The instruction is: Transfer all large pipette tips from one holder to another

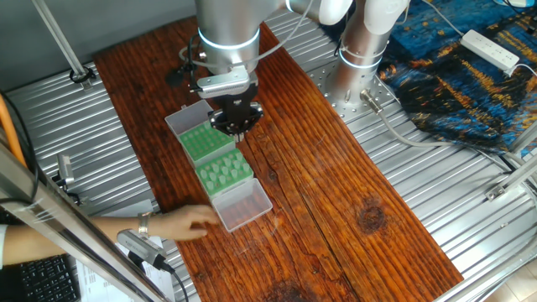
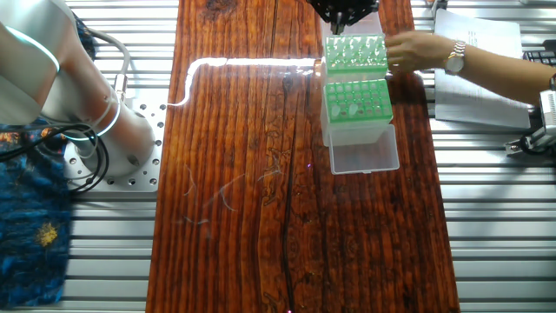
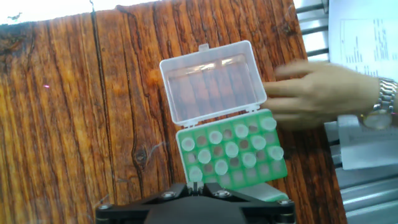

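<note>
Tips (image 3: 231, 149): sitting upright in green rack (image 3: 278, 171), just ahead of claw (image 3: 195, 186), which is holding nothing.

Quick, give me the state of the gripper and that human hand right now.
Gripper: above the green racks; shut, fingertips together, holding nothing.
Person's hand: open, blurred, beside the clear lid, holding nothing visible.

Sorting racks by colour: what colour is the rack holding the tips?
Green rack, with pale tips; clearest in the hand view.
</note>
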`<state>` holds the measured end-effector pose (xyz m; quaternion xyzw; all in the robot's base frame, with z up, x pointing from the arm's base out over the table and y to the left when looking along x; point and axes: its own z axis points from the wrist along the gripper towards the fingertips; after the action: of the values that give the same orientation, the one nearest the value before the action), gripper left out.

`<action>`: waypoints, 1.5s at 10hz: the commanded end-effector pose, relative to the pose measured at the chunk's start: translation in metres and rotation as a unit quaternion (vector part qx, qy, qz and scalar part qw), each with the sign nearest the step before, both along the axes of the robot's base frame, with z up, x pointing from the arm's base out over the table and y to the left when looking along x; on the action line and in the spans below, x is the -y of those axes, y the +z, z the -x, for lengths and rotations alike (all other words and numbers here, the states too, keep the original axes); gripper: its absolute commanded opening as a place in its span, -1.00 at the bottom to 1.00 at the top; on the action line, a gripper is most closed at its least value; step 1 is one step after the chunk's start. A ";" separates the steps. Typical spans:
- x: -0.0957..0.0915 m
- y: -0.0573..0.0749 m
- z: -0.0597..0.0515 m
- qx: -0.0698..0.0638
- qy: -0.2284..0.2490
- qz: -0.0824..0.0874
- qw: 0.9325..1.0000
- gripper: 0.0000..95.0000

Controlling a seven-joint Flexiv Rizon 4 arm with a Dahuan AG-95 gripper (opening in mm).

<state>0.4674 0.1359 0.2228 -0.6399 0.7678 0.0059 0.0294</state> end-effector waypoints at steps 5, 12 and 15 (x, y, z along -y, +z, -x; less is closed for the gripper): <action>-0.005 -0.003 0.000 0.000 -0.016 0.002 1.000 -1.00; -0.009 -0.005 0.000 -0.013 -0.142 -0.006 0.990 -1.00; -0.011 -0.006 -0.001 -0.023 -0.275 -0.006 0.961 -0.60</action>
<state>0.4670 0.1453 0.2181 -0.4885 0.8722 0.0146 0.0222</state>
